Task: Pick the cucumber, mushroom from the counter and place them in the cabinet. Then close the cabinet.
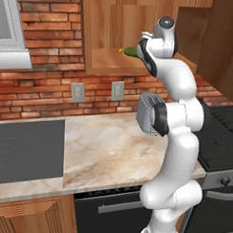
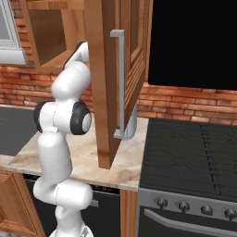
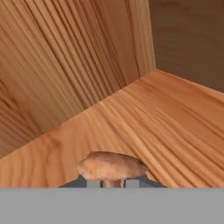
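The brown-capped mushroom (image 3: 111,166) sits between my gripper's (image 3: 111,183) two dark fingertips, low over the wooden floor of the cabinet (image 3: 144,118). The gripper is shut on it. In the left base view my hand reaches into the open wall cabinet (image 1: 107,27). The dark green cucumber (image 1: 129,52) lies on the cabinet floor just left of the hand. The cabinet door (image 2: 104,92) stands open over the counter (image 1: 112,147), its silver bar handle (image 2: 121,83) facing right.
A grey toaster (image 1: 143,114) stands on the counter behind my arm, against the brick wall. The black stove (image 2: 190,152) lies to the right, a dark flat panel (image 1: 27,151) to the left. Two outlets (image 1: 78,92) are on the wall.
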